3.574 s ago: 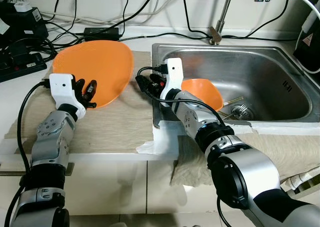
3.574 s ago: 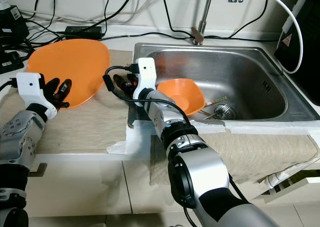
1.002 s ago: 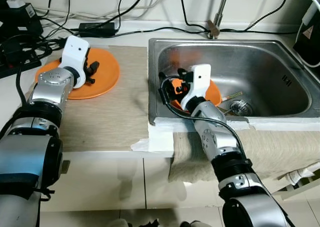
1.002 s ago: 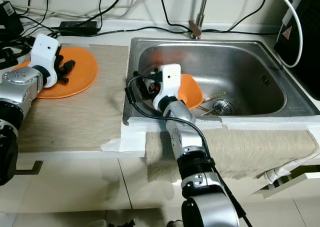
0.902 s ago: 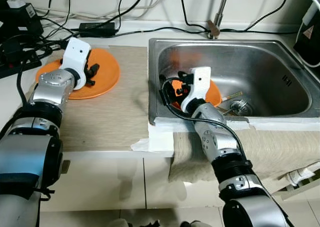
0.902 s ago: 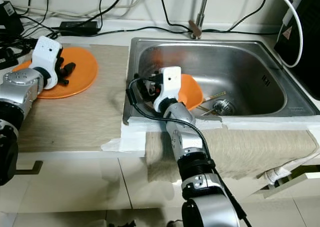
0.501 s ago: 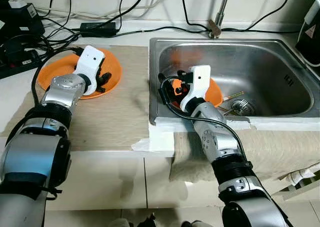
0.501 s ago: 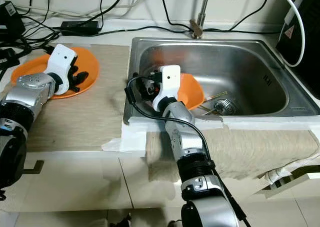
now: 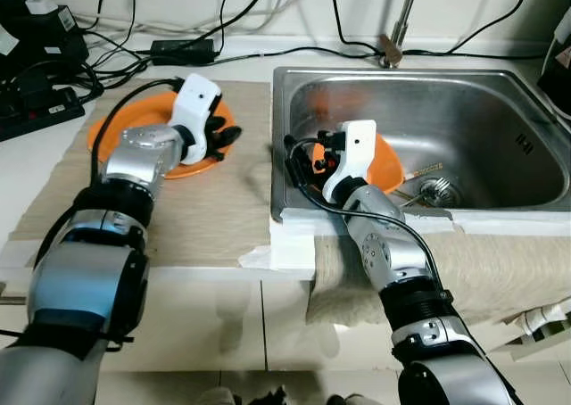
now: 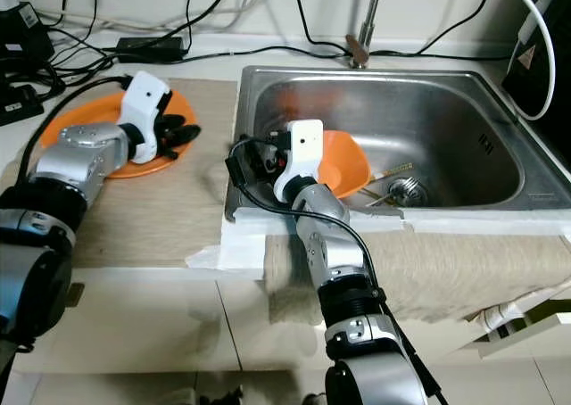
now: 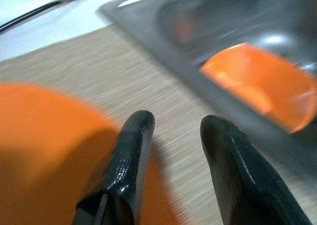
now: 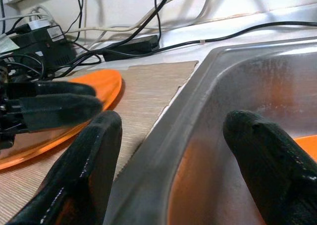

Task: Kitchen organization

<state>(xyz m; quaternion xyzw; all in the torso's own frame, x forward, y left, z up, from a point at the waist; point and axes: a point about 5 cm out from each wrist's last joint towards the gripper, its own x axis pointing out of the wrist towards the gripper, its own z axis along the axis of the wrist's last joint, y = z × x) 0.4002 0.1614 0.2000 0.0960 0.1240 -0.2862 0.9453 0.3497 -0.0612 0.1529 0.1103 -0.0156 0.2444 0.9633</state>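
Apparently the orange plate point(image 9: 134, 128) had been set flat on the beige mat point(image 9: 210, 204) beside the sink point(image 9: 500, 97) so that it would lie clear of the basin. The left gripper point(image 9: 221, 140) hovered over the plate's rim on the sink side, its two black fingers point(image 11: 130, 150) parted and holding nothing. Inside the sink, the orange bowl point(image 9: 385, 166) leaned near the basin's left wall, with a utensil point(image 9: 421, 170) and the drain strainer point(image 9: 437, 189) just beside it. The right gripper point(image 9: 308, 155) sat at the sink's left wall next to the bowl, jaws wide apart and empty, probably placed there to take the bowl next.
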